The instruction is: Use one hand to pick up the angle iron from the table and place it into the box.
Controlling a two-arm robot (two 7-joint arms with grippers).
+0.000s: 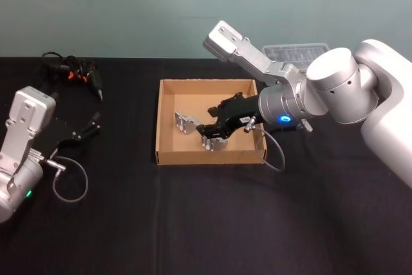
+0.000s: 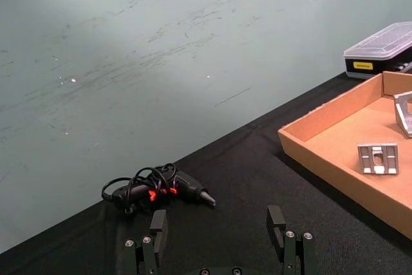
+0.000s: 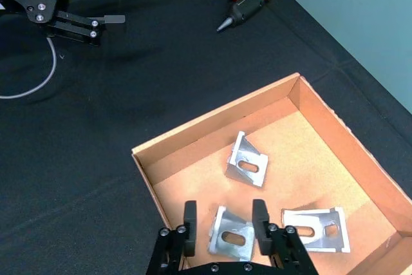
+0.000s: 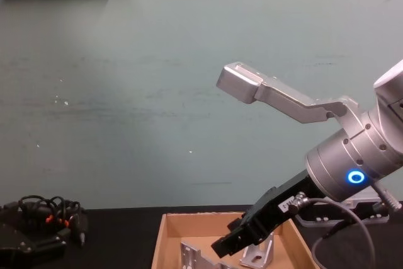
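black table (image 1: 193,223), teal wall behind

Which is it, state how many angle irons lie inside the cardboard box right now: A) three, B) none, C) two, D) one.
A: the right wrist view shows three angle irons in the box: one toward the middle, one near a corner, and one between the open fingers of the right gripper.
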